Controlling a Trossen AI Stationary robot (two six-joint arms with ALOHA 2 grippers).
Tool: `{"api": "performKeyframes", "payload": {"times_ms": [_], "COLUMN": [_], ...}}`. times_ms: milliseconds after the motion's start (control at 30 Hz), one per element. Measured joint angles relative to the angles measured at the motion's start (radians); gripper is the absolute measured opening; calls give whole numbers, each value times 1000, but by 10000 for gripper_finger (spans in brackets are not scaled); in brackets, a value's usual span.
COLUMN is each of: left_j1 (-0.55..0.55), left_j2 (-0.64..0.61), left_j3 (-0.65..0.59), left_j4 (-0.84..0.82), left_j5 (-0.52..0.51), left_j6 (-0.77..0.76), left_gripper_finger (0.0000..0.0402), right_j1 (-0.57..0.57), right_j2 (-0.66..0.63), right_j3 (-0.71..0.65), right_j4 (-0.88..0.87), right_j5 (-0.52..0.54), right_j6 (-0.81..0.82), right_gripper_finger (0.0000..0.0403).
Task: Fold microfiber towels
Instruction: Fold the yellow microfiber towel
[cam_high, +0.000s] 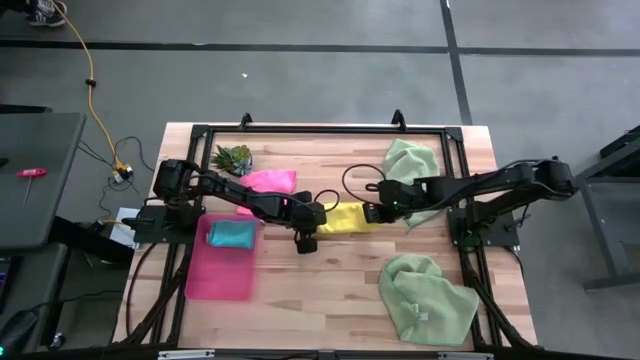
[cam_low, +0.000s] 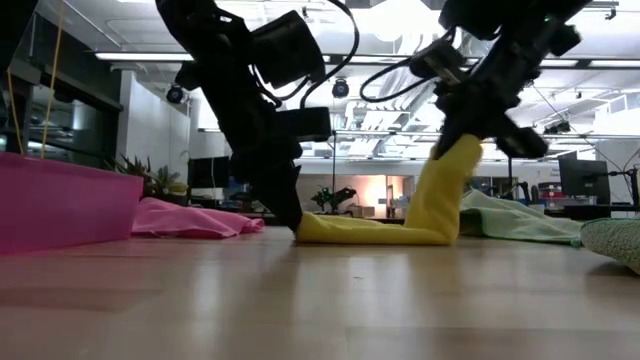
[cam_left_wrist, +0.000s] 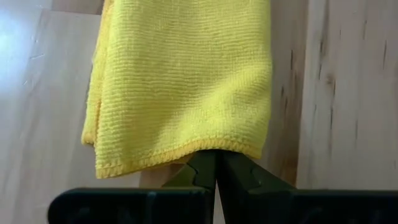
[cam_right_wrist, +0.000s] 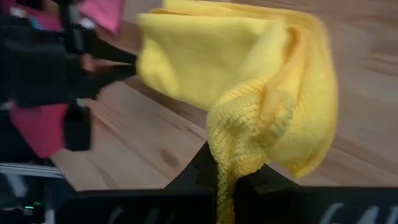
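Note:
The yellow towel (cam_high: 345, 218) lies folded in a strip at the table's middle. My left gripper (cam_high: 308, 228) is shut at its left end, down at the table top (cam_low: 290, 222). My right gripper (cam_high: 376, 213) is shut on its right end, which is raised off the table (cam_low: 455, 160). The hot pink towel (cam_high: 268, 180) lies crumpled at the back left. The teal towel (cam_high: 230, 234) lies folded in the pink tray (cam_high: 222, 275). One pale green towel (cam_high: 410, 160) lies at the back right and one (cam_high: 428, 297) at the front right. My left gripper has its shut fingers (cam_left_wrist: 205, 171) at the hemmed edge (cam_left_wrist: 186, 149) of the towel's left end; the hem covers the tips. The fingers point down and slant from the table's left. That end stays low on the table (cam_low: 320, 230). My right gripper pinches a bunched fold of several layers (cam_right_wrist: 231, 143) at the towel's right end between its two fingers, coming from the table's right. That end is lifted (cam_low: 450, 170). The towel slopes down slack from it, and its left part lies on the table (cam_low: 370, 232).
A small spiky green plant (cam_high: 233, 156) stands at the back left beside the pink towel. The pink tray sits at the front left. Bare wood (cam_high: 320, 290) lies between the tray and the front pale green towel.

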Motion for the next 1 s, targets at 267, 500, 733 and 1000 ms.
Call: {"api": "performKeyframes", "payload": {"times_ms": [267, 500, 733, 1000], "left_j1": [-5, -5, -5, -5], "left_j2": [0, 0, 0, 0], "left_j3": [0, 0, 0, 0], "left_j4": [13, 23, 38, 56], "left_j5": [3, 4, 3, 3], "left_j6": [0, 0, -5, -8], "left_gripper_finger": [0, 0, 0, 0], "right_j1": [0, 0, 0, 0], "right_j2": [111, 224, 308, 342], "right_j3": [0, 0, 0, 0], "right_j4": [195, 345, 457, 538], "right_j5": [-5, -18, -16, -4], "right_j6": [9, 28, 61, 68], "right_gripper_finger": [0, 0, 0, 5]}}
